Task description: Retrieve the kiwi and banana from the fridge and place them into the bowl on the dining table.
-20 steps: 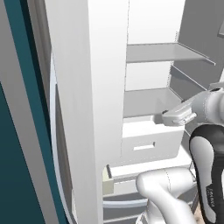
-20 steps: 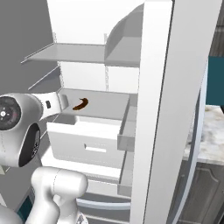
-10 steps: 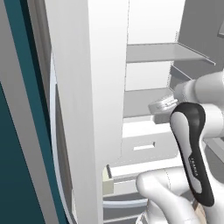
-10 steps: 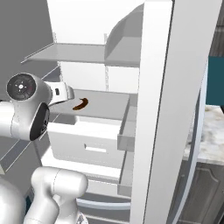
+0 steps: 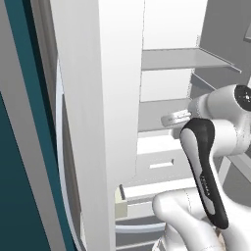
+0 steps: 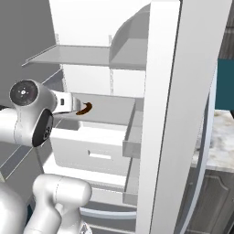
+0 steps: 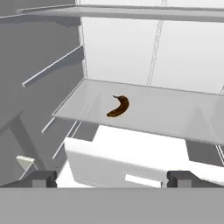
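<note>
Facing into the open fridge [image 6: 164,114], the tool [image 7: 111,177] is standing with its two fingertips [image 7: 41,178] spread wide apart and nothing between them. Compared with a second ago, the arm is now sitting differently: in the left base view the dark-banded forearm [image 5: 203,171] is standing nearly upright in front of the drawer, where earlier the wrist was reaching in from the right edge, and the hand [image 5: 179,117] is now pointing leftward over the shelf. In the right base view the round joint [image 6: 27,96] is now higher and further right than before, with the hand [image 6: 64,103] drawing in just beside the banana [image 6: 85,109].

The banana, dark brown and curved, is lying on the middle glass shelf [image 7: 175,116] of the fridge, toward the shelf's left half in the hand view [image 7: 119,106], and it is sitting in the same spot as a second ago. It is lying ahead of the tool and apart from the fingertips. Below the shelf, a white drawer [image 6: 91,151] is sitting partly pulled out, unchanged. A second glass shelf [image 5: 181,59] is hanging above. A strip of speckled marble bench [image 6: 219,137] is showing past the fridge door in the right base view.
</note>
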Robot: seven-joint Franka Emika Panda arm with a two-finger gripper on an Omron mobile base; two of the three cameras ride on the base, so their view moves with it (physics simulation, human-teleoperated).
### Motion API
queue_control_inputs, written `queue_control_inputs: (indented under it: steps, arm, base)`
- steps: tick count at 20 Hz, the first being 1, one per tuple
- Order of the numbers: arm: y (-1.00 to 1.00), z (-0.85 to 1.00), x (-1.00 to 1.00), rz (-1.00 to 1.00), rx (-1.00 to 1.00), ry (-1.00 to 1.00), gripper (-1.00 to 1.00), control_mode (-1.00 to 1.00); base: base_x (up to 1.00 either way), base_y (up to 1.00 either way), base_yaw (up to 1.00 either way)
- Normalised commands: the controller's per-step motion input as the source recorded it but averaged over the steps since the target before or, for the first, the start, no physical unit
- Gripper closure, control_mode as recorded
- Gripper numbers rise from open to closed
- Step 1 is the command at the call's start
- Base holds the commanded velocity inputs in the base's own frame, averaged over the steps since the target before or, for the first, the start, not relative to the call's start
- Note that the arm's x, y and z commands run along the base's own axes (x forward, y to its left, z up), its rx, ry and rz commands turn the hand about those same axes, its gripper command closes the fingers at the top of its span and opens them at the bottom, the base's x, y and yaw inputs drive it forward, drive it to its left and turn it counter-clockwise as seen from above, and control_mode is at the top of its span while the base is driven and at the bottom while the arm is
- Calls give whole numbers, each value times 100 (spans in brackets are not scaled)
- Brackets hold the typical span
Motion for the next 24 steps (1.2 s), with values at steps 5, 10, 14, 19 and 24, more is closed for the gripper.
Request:
queue_control_inputs:
  steps: [5,10,14,19,24]
  arm:
    - [0,-11,18,-15,16,4,-100,-100]
    - [-3,0,43,0,19,25,-100,-100]
    - [-3,-4,51,2,13,23,-100,-100]
    - [0,-25,50,3,1,16,-100,-100]
    - [0,-31,47,1,0,5,-100,-100]
  base:
    - [0,0,0]
    - [0,0,0]
    - [0,0,0]
    - [0,0,0]
    - [0,0,0]
